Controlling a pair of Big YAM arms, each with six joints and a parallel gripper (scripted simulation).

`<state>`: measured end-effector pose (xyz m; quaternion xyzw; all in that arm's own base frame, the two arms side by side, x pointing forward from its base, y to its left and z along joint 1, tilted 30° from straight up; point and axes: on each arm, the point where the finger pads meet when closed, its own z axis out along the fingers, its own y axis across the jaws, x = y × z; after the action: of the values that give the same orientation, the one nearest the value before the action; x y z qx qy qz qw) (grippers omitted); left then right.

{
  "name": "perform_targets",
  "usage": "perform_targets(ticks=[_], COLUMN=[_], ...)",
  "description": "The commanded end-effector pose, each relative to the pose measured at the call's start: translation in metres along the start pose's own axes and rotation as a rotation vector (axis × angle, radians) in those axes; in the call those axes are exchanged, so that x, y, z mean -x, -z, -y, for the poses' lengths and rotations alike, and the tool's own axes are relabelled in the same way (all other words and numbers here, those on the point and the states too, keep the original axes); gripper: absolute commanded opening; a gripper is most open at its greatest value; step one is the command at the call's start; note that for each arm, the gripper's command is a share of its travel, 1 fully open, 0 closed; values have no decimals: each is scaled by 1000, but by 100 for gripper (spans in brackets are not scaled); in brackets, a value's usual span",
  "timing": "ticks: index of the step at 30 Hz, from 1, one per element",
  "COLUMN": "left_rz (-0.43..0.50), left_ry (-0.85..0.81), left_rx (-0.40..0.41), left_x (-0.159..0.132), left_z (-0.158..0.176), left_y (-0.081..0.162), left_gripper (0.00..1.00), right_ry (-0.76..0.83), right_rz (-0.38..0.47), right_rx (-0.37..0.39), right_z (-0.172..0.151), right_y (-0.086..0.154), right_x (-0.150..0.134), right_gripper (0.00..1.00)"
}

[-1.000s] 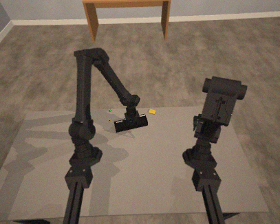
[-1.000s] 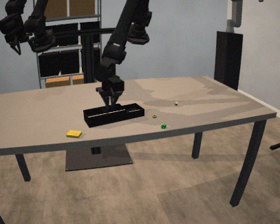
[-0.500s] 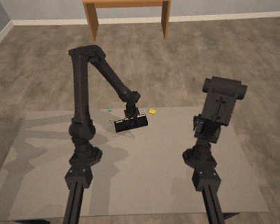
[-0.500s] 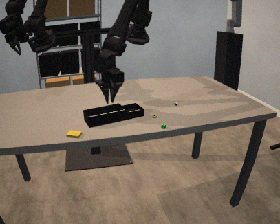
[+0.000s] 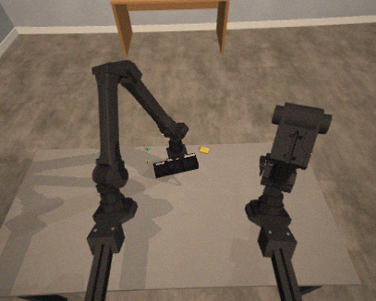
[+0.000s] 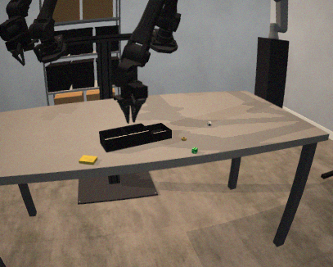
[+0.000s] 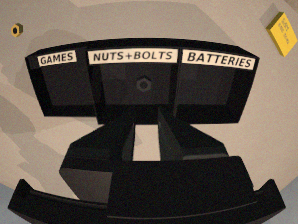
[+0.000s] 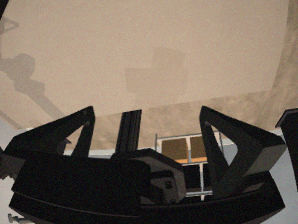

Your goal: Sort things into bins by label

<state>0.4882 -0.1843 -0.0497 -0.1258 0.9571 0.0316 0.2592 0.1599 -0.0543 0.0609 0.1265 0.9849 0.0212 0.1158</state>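
A black bin (image 5: 175,166) with three compartments labelled GAMES, NUTS+BOLTS and BATTERIES stands flat on the table; it also shows in the exterior view (image 6: 135,136) and the left wrist view (image 7: 143,83). A small dark nut (image 7: 143,84) lies in the middle compartment. My left gripper (image 6: 130,116) hangs a little above the bin, its fingers narrowly apart with nothing between them. A yellow flat block (image 6: 87,159), a green die (image 6: 195,150), a yellow ring-shaped nut (image 6: 184,138) and a small white thing (image 6: 209,123) lie on the table outside the bin. My right gripper (image 8: 147,112) is wide open and empty, high above the table.
The right arm (image 5: 289,143) stands folded at its base, far from the bin. The yellow block (image 5: 204,150) and the green die (image 5: 148,149) lie near the table's far edge. Shelves stand behind the table (image 6: 83,49).
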Motion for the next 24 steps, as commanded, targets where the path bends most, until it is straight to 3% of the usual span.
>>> perform_targets(ticks=[1,16,17,19,24], left_rz=[-6,8,22,24,25], left_ry=[24,10,-32,-119,-121], left_rx=[12,-6,-11,-9,-7], left_x=[-1,5,15,23,41], left_z=[-6,1,-12,-28,-65], left_y=[-7,1,5,5,6], left_gripper=[21,21,30,30,30], right_ry=[-13,-13,-13,-13,-13], right_rz=[25,25,25,25,25], right_rx=[-4,-4,-4,-4,-4], right_z=[2,2,2,2,2], right_y=[2,2,2,2,2], right_x=[4,4,4,4,4], right_gripper=[100,100,100,100,100])
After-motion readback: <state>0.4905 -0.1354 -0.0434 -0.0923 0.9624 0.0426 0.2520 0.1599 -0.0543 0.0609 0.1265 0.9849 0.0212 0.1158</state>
